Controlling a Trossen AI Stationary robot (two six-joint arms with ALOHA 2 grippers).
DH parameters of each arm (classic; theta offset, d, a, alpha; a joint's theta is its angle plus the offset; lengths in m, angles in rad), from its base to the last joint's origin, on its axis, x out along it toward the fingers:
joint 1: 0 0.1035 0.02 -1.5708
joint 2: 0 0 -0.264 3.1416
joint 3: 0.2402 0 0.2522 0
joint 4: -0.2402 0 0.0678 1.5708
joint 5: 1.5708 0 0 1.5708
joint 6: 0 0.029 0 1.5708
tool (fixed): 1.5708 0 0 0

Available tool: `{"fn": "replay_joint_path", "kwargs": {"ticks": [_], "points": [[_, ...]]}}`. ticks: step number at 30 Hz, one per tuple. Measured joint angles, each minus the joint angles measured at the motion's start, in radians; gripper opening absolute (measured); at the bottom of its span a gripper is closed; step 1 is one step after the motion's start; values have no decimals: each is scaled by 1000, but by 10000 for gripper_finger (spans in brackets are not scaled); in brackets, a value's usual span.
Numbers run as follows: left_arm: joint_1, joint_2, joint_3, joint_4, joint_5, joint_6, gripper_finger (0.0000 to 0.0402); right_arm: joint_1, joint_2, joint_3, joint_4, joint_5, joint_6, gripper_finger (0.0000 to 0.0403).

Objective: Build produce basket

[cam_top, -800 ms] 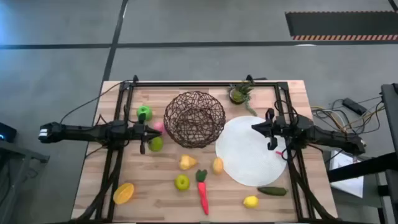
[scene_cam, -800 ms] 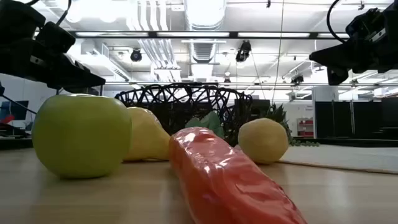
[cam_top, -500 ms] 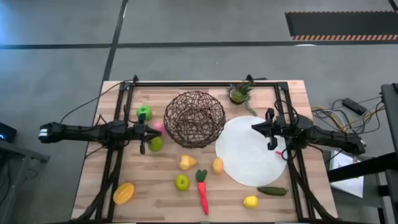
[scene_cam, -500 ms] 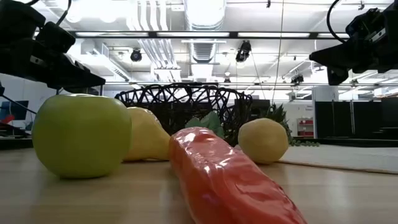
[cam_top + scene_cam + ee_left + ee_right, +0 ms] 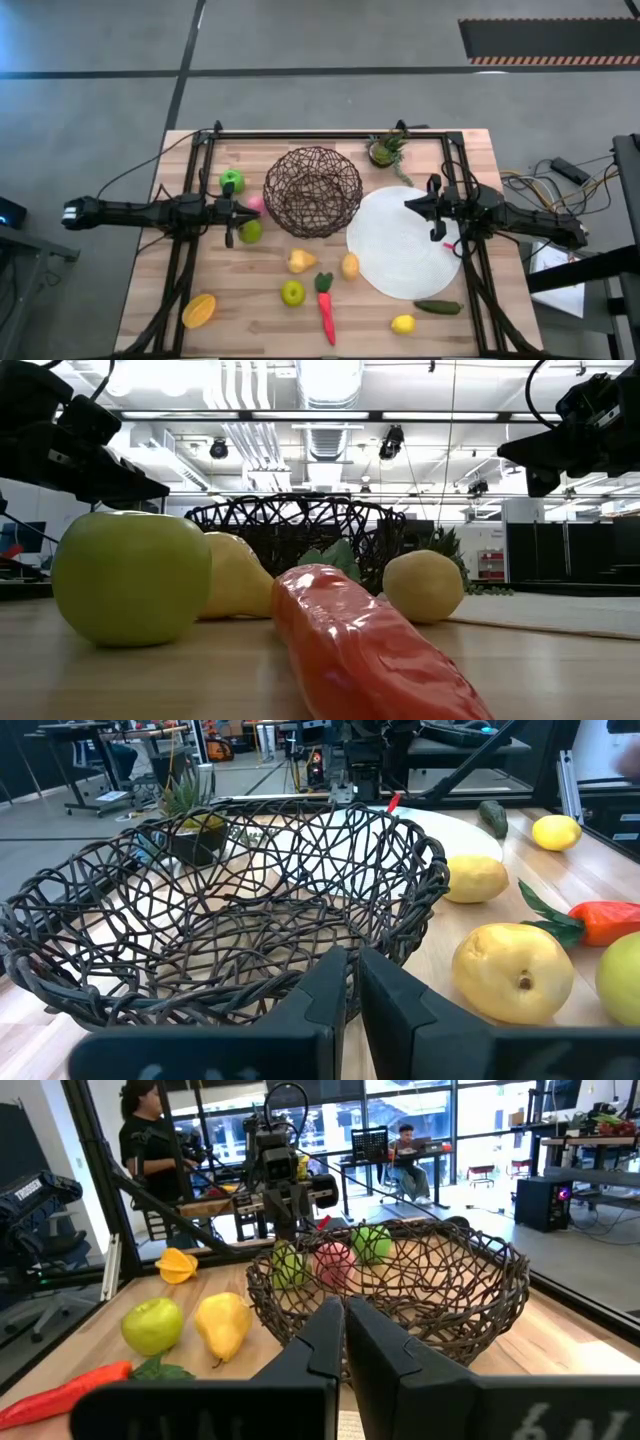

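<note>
A flat white round plate point(image 5: 400, 245) lies on the wooden tabletop point(image 5: 250, 315) directly beneath the right claw point(image 5: 408, 206), with a small green potted plant point(image 5: 385, 151) (spiky leaves, dark pot) just beyond that claw toward the far edge, and two people point(image 5: 150, 1140) stand or sit in the room behind.

Grey floor point(image 5: 90, 110); ceiling lights point(image 5: 330, 380); glass windows point(image 5: 420, 1120).
</note>
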Motion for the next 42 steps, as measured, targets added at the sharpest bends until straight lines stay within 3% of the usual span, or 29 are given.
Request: {"fn": "replay_joint_path", "kwargs": {"ticks": [32,42], "points": [[0,0,0,0,0,0,13,0,0,0,24,0,-10,9],[0,0,0,0,0,0,13,0,0,0,56,-1,198,9]]}}
